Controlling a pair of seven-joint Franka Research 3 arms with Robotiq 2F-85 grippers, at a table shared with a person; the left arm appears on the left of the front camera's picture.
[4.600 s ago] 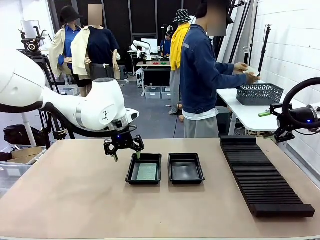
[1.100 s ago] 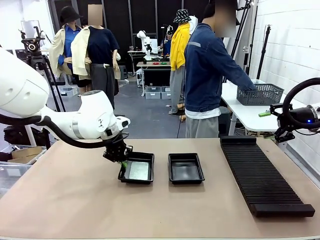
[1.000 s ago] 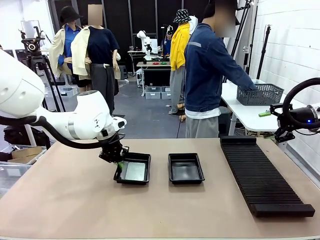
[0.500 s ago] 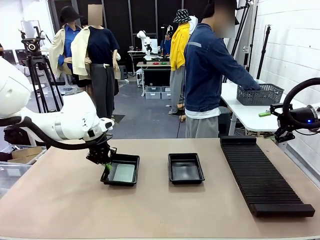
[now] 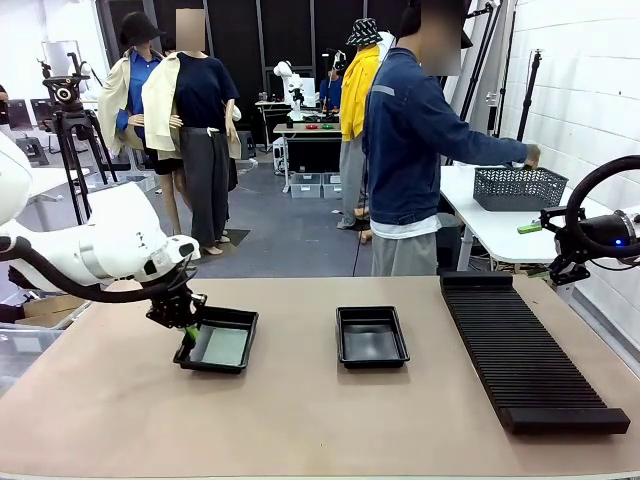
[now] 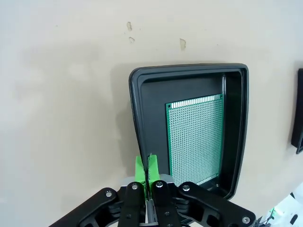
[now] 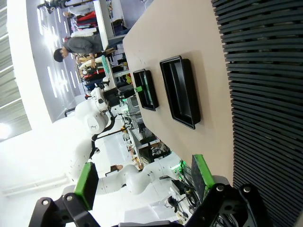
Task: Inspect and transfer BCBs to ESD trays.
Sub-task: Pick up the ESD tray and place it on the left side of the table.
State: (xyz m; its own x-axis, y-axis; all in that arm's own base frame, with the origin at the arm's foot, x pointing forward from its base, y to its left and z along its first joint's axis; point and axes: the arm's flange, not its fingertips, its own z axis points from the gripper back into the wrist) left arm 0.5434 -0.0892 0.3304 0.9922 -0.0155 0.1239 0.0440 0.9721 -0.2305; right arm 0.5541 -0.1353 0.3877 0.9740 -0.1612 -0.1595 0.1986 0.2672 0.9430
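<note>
Left wrist view: your left jaws pinch shut on the rim of the left tray [image 6: 136, 113], glossy black, holding one flat green dotted BCB [image 6: 195, 137]. Your right jaws gape, empty. Two trays on the table [image 5: 300, 420]; the right tray [image 5: 371, 336] lies near one ribbed rack [image 5: 525, 355].

Tan table [image 5: 320, 425] — left tray [image 5: 208, 365], middle tray [image 5: 373, 362], ribbed rack [image 5: 525, 365] at right.

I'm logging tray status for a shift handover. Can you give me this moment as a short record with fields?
left gripper: shut on the rim of the loaded tray
loaded tray: left of the empty tray, one BCB lying flat inside
empty tray: nothing in it
right gripper: open, holding nothing
slotted rack: right of both trays
person: far side, hand at a basket on a side table
</note>
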